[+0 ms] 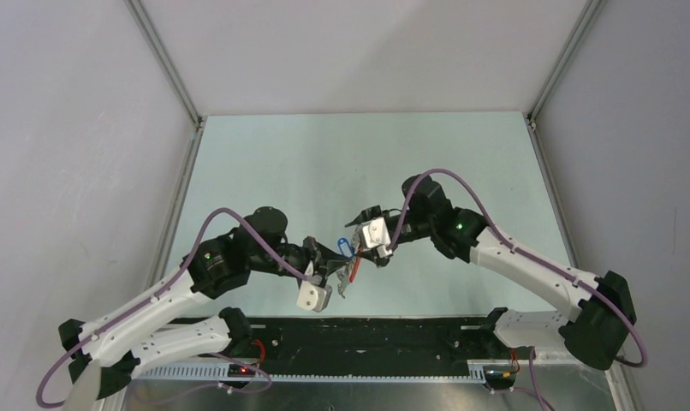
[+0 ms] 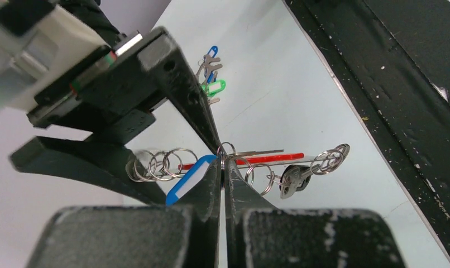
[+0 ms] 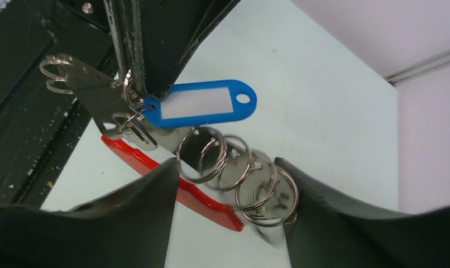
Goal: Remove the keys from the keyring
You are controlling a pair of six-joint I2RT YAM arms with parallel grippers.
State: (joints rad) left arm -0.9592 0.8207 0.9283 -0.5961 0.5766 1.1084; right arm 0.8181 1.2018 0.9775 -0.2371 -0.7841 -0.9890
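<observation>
The keyring, a silver metal holder (image 2: 278,158) with a red grip, hangs in the air between both grippers. It also shows in the top view (image 1: 356,260) and the right wrist view (image 3: 172,187). It carries a blue tag (image 3: 203,103), several small metal rings (image 3: 239,173) and a silver key with a black head (image 2: 292,180). My left gripper (image 2: 224,162) is shut on one small ring beside the blue tag (image 2: 188,180). My right gripper (image 3: 227,167) is closing on the holder's end, where the spare rings sit. Both grippers meet mid-table (image 1: 350,253).
A second bunch with a green tag (image 2: 216,87) and a blue clip (image 2: 211,54) lies on the table behind the grippers. A black strip (image 1: 367,334) runs along the table's near edge. Grey walls enclose the table.
</observation>
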